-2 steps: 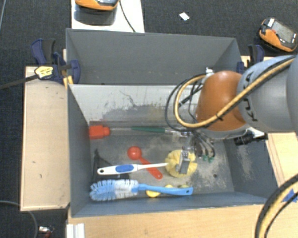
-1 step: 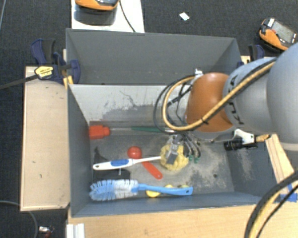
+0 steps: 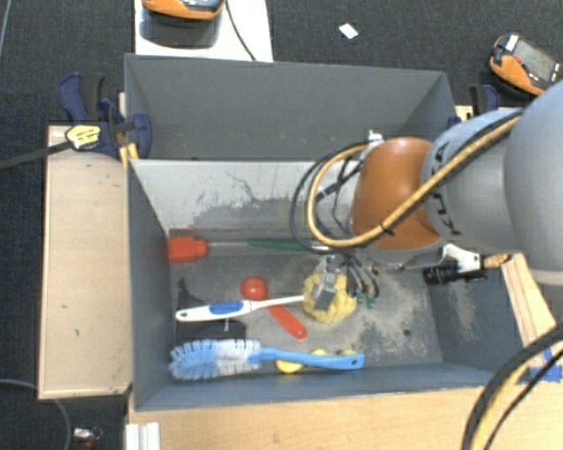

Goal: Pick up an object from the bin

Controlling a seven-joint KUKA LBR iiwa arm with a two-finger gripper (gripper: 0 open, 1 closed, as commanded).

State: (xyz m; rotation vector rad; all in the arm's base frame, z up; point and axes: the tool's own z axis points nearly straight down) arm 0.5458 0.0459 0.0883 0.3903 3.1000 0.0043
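Gripper (image 3: 334,287) low over a lumpy yellow blob (image 3: 327,307) at the white plastic toothbrush's (image 3: 239,307) right tip; open or clamped, can't tell.

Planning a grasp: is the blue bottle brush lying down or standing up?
Lying down. The blue brush stretches flat along the bin floor by the near wall, bristles at left, handle pointing right.

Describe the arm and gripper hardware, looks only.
Arm: fat rounded links, pale silver-grey. Wrist has a glossy orange-brown cover. Yellow and black cables loop around it. Gripper underneath: small, dark metal.
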